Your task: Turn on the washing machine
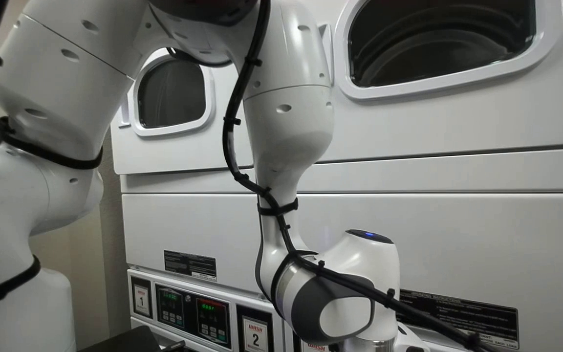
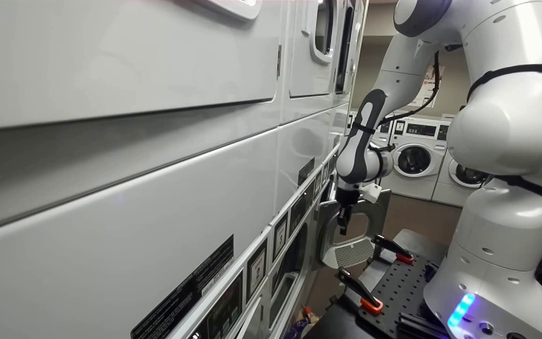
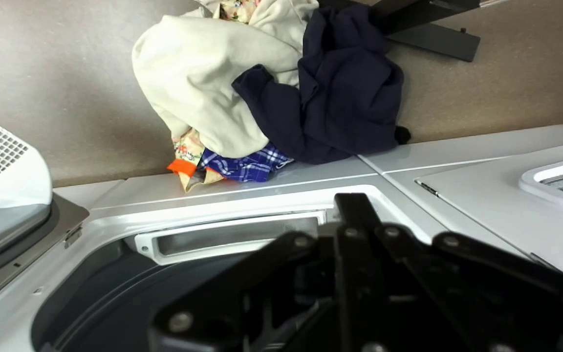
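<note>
Hand, fingers together (pointing down), near an open door, washing machine beyond

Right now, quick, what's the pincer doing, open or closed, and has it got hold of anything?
Pincer: closed, fingertips together, holding nothing that I can see.

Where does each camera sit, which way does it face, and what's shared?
In an exterior view: beside the arm, facing stacked white laundry units; the arm's end is cropped.
In an exterior view: near those units, looking along their fronts; arm, base and gripper show.
Wrist view: on the wrist, looking down at clothes; gripper at bottom.
Both exterior views share arm and units.
</note>
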Motion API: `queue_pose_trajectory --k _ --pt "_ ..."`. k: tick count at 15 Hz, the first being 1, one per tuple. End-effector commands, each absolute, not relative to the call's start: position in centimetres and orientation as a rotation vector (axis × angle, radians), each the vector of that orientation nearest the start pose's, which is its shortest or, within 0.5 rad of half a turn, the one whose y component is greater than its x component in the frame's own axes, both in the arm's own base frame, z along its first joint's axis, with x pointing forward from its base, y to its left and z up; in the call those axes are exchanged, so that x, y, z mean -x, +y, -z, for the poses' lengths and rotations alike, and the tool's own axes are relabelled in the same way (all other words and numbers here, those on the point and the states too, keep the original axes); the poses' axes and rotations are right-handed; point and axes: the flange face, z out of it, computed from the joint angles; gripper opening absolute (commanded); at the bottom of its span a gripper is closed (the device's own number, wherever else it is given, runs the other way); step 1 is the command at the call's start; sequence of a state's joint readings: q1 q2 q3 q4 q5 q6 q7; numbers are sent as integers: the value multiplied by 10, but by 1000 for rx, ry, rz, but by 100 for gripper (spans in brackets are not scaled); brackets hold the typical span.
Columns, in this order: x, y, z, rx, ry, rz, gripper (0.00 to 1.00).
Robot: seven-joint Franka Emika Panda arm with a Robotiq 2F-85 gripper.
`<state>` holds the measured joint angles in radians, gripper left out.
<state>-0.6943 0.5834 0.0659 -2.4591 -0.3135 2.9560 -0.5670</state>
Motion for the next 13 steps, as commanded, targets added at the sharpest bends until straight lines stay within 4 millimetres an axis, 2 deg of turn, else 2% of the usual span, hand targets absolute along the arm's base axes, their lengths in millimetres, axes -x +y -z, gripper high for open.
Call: queue_pose_trajectory --k 1,6,13 --pt "-361 -226 -102 3112 -329 -45 0" --pt "-365 -216 -147 3152 -300 13 0" --pt "-387 -197 -218 3191 -214 164 0"
